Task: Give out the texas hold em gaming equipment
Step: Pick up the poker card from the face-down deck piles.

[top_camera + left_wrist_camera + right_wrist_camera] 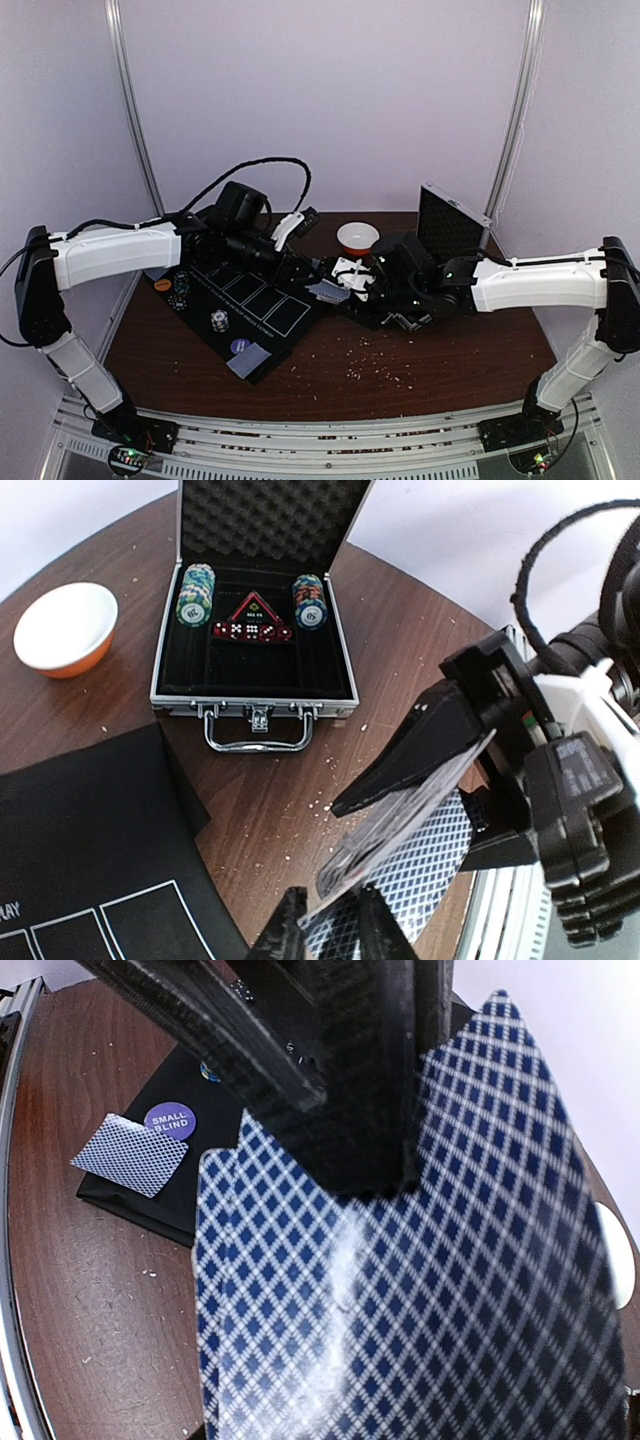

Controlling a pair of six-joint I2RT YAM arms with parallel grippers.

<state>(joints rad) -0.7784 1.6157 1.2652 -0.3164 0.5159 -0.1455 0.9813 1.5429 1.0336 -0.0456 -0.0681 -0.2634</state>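
The right hand (355,1145) is clamped on thin, shiny cards (420,1310) with blue diamond backs, over the middle of the wooden desk (430,360). The left hand (325,930) is at their edge; I cannot tell if it grips.

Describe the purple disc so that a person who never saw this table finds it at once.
Look at the black mat on the left of the brown table. On its near corner lies a face-down card; the purple disc sits right beside it. Only it is purple, with white words SMALL BLIND, unlike the orange disc.
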